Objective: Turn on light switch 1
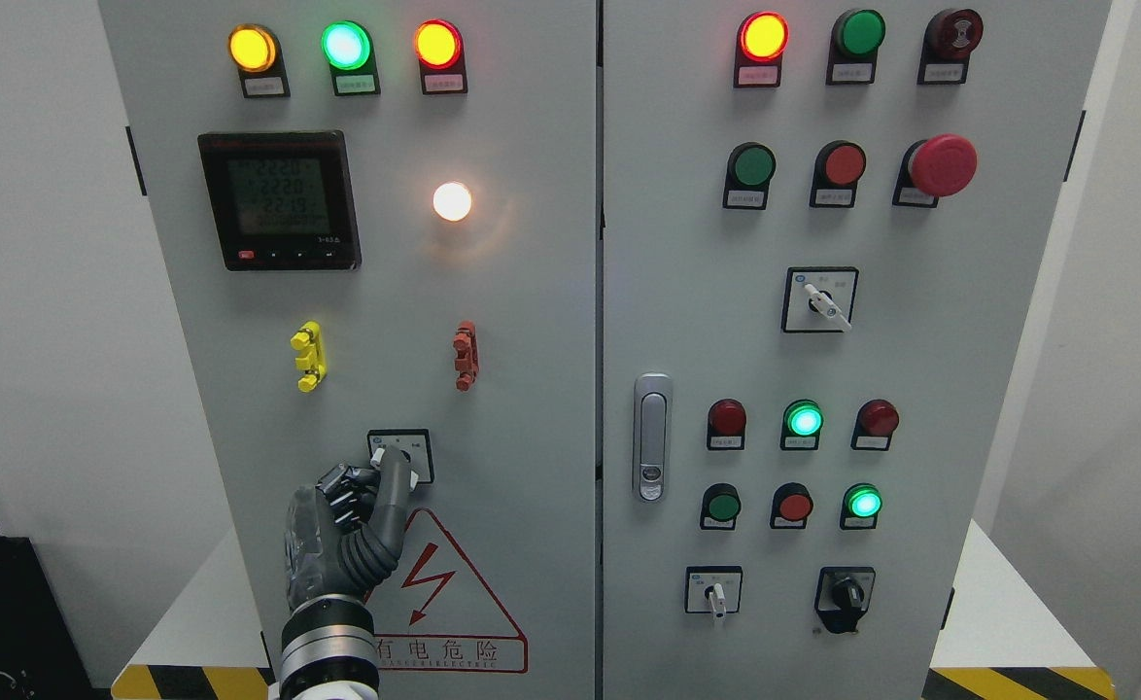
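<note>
Grey metal electrical cabinet [522,321] with two doors fills the head view. Left door top row: amber round lamp [253,49], green round lamp [346,45] and orange-red round lamp [437,44], all lit. Below them sit a black square digital meter [279,200] and a glowing white round lamp [452,201]. Lower down, a yellow plastic clip [308,356] and a red plastic clip [466,356] are well apart on the door.

Small rotary light switch with a white knob on a black-framed square plate [417,449] sits in the lower middle of the left door, just above the red triangular warning sticker [454,603]. Dark grey fingered left hand [342,530] comes up from the bottom edge; one finger [394,491] is extended onto the switch knob, the others curled in. Whether the knob is pinched or only touched cannot be told.

Right door carries more red and green round buttons, a large red mushroom button [942,164], a silver door handle [652,437] and three other rotary selectors. Right hand does not show.
</note>
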`<action>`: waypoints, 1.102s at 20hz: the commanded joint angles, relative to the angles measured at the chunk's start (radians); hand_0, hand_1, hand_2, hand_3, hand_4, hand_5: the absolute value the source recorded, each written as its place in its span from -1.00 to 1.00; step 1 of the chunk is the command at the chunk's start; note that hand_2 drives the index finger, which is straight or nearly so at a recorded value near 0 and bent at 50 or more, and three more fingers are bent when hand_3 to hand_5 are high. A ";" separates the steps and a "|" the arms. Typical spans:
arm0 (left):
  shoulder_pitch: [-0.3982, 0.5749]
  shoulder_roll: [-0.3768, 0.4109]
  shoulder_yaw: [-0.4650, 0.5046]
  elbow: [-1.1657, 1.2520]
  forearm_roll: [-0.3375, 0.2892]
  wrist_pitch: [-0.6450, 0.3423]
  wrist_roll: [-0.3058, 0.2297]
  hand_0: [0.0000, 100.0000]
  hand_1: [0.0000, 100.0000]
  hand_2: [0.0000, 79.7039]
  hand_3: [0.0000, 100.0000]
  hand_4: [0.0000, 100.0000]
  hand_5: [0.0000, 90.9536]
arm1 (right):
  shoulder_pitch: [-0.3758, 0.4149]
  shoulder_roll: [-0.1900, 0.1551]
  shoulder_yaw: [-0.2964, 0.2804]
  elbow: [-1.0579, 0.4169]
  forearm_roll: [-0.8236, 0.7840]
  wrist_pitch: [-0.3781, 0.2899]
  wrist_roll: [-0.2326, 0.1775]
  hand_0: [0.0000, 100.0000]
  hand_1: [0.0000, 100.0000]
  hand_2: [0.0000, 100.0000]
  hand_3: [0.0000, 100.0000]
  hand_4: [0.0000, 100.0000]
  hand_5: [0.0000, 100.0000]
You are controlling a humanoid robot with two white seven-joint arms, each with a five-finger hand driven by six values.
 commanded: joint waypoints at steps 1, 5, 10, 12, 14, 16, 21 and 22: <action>0.000 0.000 -0.001 0.001 -0.001 0.001 -0.003 -0.13 -0.10 0.67 0.96 0.87 0.86 | 0.000 0.000 0.000 0.000 -0.025 -0.001 0.000 -1.00 -1.00 -1.00 -1.00 -1.00 -1.00; 0.000 0.000 -0.001 0.001 0.001 0.001 -0.003 -0.26 -0.09 0.69 0.96 0.88 0.86 | 0.000 0.000 0.000 0.000 -0.025 -0.001 0.000 -1.00 -1.00 -1.00 -1.00 -1.00 -1.00; 0.000 0.000 -0.001 0.001 0.001 0.001 -0.003 -0.42 -0.10 0.70 0.96 0.88 0.87 | 0.000 0.000 0.000 0.000 -0.025 -0.001 0.000 -1.00 -1.00 -1.00 -1.00 -1.00 -1.00; 0.001 0.000 -0.001 0.000 -0.001 0.001 -0.005 -0.47 -0.10 0.70 0.96 0.88 0.87 | 0.000 0.000 0.000 0.000 -0.025 -0.001 0.000 -1.00 -1.00 -1.00 -1.00 -1.00 -1.00; 0.001 0.000 -0.001 0.000 -0.001 0.001 -0.005 -0.49 -0.11 0.70 0.96 0.88 0.87 | 0.000 0.000 0.000 0.000 -0.025 0.000 0.000 -1.00 -1.00 -1.00 -1.00 -1.00 -1.00; 0.001 0.000 -0.001 0.000 0.001 0.000 -0.005 -0.51 -0.11 0.70 0.96 0.88 0.87 | 0.000 0.000 0.000 0.000 -0.025 0.000 0.000 -1.00 -1.00 -1.00 -1.00 -1.00 -1.00; 0.008 0.000 -0.002 -0.008 0.001 -0.002 -0.005 -0.52 -0.12 0.71 0.97 0.89 0.87 | 0.000 0.000 0.000 0.000 -0.025 0.000 0.000 -1.00 -1.00 -1.00 -1.00 -1.00 -1.00; 0.009 0.002 -0.002 -0.010 0.001 0.000 -0.005 -0.53 -0.13 0.71 0.97 0.89 0.87 | 0.000 0.000 0.000 0.000 -0.025 0.000 0.000 -1.00 -1.00 -1.00 -1.00 -1.00 -1.00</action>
